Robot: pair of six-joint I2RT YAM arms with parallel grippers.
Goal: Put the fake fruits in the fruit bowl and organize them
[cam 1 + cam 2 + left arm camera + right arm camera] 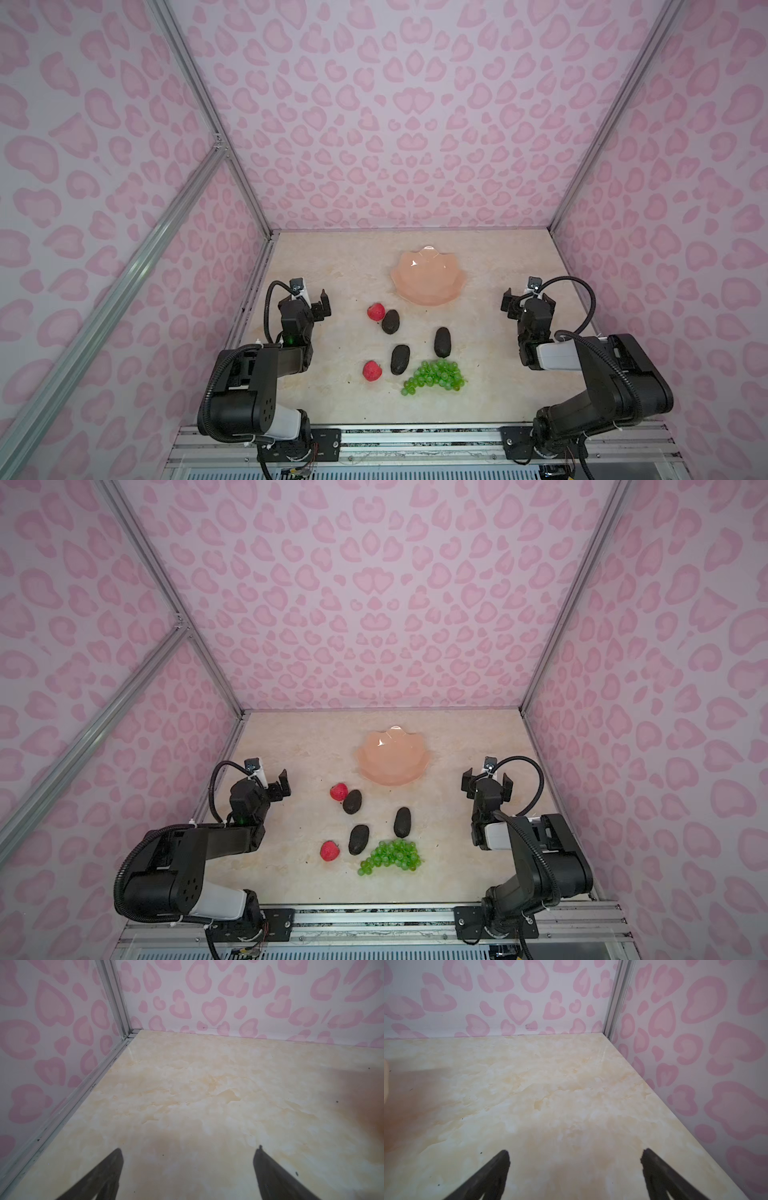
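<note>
The peach-pink fruit bowl [428,278] [392,757] stands empty at the back middle of the table. In both top views the fake fruits lie in front of it. One red strawberry [376,311] [339,791] touches a dark avocado [390,321] [352,801]. Two more avocados [443,342] [400,359] lie nearer the front. A second strawberry [372,370] and the green grapes [436,376] [392,856] lie nearest the front. My left gripper [309,301] [189,1150] hovers open at the left. My right gripper [528,301] [575,1151] hovers open at the right. Both are empty.
Pink heart-patterned walls [415,124] enclose the beige marble table [332,270] on three sides, with aluminium posts [208,112] at the corners. A metal rail [415,436] carrying both arm bases runs along the front edge.
</note>
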